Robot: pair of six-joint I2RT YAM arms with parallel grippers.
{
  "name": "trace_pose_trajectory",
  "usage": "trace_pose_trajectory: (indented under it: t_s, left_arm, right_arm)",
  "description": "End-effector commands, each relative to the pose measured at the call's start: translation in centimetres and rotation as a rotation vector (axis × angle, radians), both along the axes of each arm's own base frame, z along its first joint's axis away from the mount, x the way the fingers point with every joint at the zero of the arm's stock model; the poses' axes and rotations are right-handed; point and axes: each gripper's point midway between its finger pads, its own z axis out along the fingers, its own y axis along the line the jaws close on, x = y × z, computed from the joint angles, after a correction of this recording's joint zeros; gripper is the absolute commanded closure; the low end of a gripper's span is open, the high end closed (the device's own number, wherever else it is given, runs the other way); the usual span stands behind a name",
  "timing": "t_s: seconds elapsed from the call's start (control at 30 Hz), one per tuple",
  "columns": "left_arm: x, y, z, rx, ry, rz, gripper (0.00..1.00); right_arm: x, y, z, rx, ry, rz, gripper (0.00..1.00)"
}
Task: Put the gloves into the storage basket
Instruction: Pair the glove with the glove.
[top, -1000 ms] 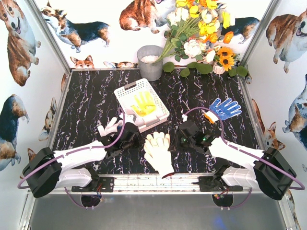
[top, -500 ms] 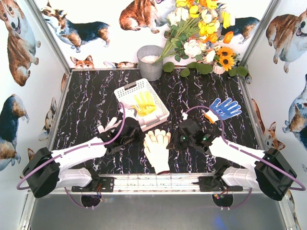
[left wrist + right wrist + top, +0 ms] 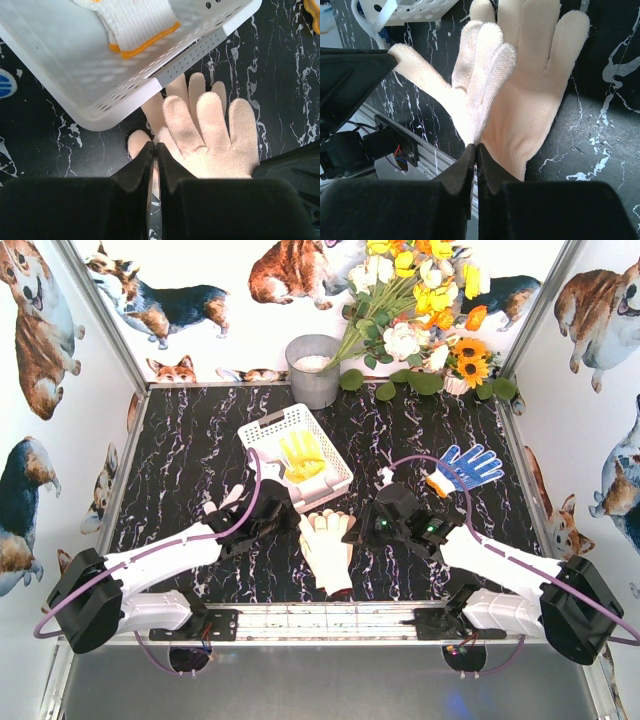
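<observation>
the cream gloves (image 3: 325,548) are held just off the near corner of the storage basket (image 3: 262,430), pinched from 2 sides. the left gripper (image 3: 291,524) is pressed together on the thumb edge and the right gripper (image 3: 352,532) on the opposite edge, seemingly so the stacked pair is carried flat. 1 yellow-palmed glove (image 3: 300,455) is lying inside the basket. the blue-dotted glove (image 3: 468,466) is left on the table (image 3: 190,460), well apart.

Orange-trim glove (image 3: 142,27) cut off @ top edge.
</observation>
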Motion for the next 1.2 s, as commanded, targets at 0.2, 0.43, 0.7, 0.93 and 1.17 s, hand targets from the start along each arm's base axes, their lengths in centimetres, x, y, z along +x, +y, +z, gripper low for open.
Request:
trace_pose_trajectory:
  t_s: [0.2,0.43,0.7,0.93,1.17]
  left_arm:
    - [1.9,0.4,1.5,0.029,-0.050,0.017,1.00]
    - [2.6,0.0,1.4,0.042,-0.053,0.004,1.00]
    - [3.6,-0.9,2.7,0.040,-0.082,-0.016,1.00]
    - [4.3,-1.4,2.3,0.075,-0.080,-0.040,1.00]
    - [5.0,-1.7,2.1,0.113,-0.080,-0.053,1.00]
  right_arm:
    - [1.7,1.8,1.7,0.064,-0.043,-0.001,1.00]
    - [2.2,1.3,0.8,0.025,-0.048,-0.028,1.00]
    - [2.1,1.7,1.7,0.047,-0.048,-0.014,1.00]
    - [2.1,1.9,2.4,0.064,-0.058,-0.027,1.00]
    - [2.6,1.6,1.3,0.035,-0.050,-0.066,1.00]
